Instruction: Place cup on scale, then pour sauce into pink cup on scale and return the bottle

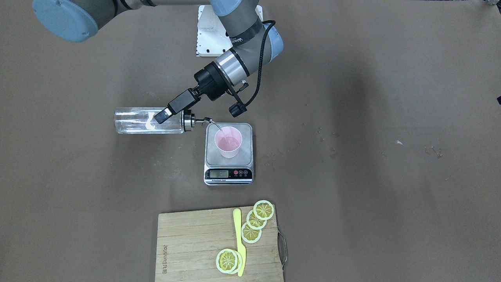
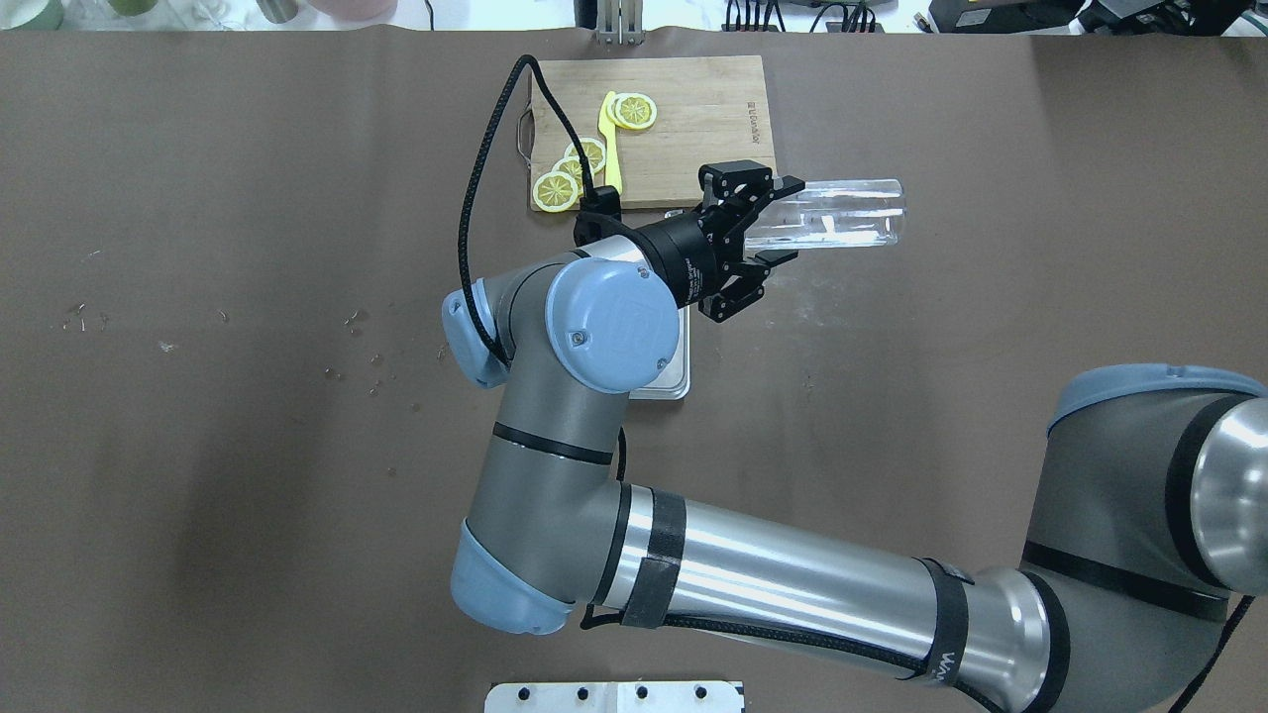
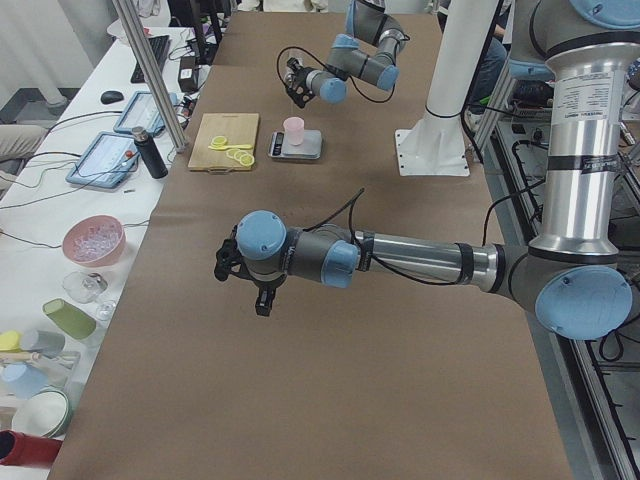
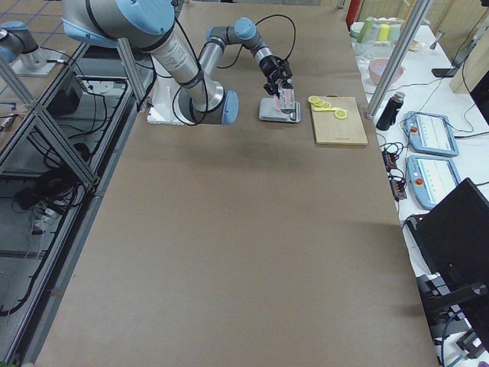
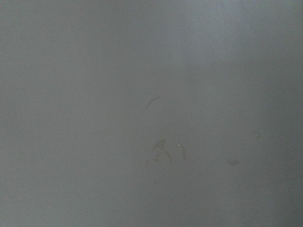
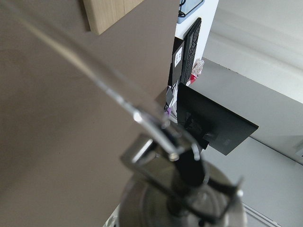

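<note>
the right gripper (image 1: 167, 113) is pinched onto the clear glass bottle (image 1: 137, 121), its black fingers (image 1: 163, 116) pressed against the body just behind the neck. it holds the bottle on its side in the air above the brown table (image 1: 372, 176), base pointing away from the scale. the metal pour-spout cap (image 1: 188, 120) points toward the digital kitchen scale (image 1: 211, 157), and its curved tip reaches just over the near corner of the steel platform. a thin stream of sauce (image 1: 216, 126) runs from the tip down into the pale pink cup (image 1: 228, 141), which stands upright near the middle of the platform, apart from the bottle. whether liquid has pooled in the cup is hard to judge, since its inside reads only as pink. the lcd on the scale's black front strip is lit, but its digits are too small to read. in the overhead view the arm's elbow covers most of the scale and all of the cup, and the bottle sticks out sideways from the gripper. beyond the scale, on the operators' side, lies a wooden cutting board (image 1: 188, 243) carrying lemon slices (image 1: 256, 219) and a yellow plastic knife (image 1: 238, 239). the left gripper (image 3: 243, 278) hangs over bare table well apart from all this; it appears only in the side view, so i cannot tell how its fingers stand, and its wrist camera gives only blurred brown paper.
</note>
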